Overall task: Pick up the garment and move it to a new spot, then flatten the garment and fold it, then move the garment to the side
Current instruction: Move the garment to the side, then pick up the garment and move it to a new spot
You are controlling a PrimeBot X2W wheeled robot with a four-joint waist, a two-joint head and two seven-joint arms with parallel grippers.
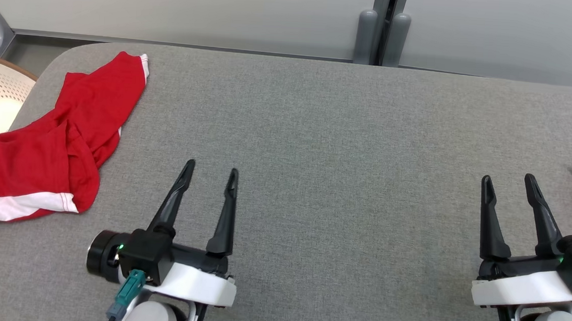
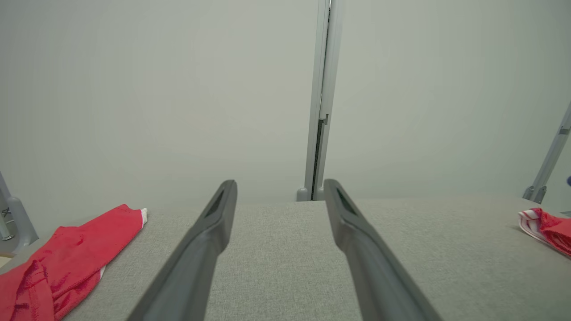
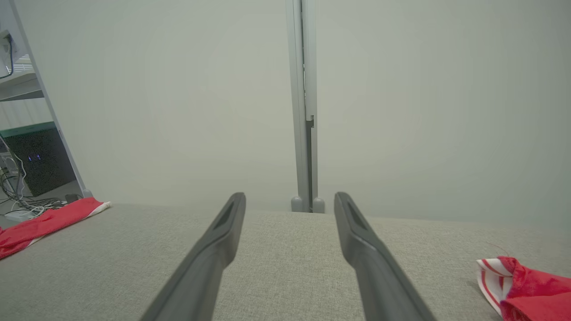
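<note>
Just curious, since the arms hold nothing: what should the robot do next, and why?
Probably move the left jaws toward the crumpled red garment at the table's left edge: both pairs of jaws stand open and empty, and it lies unfolded.

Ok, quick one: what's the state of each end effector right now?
Left end effector: open, holding nothing.
Right end effector: open, holding nothing.
</note>
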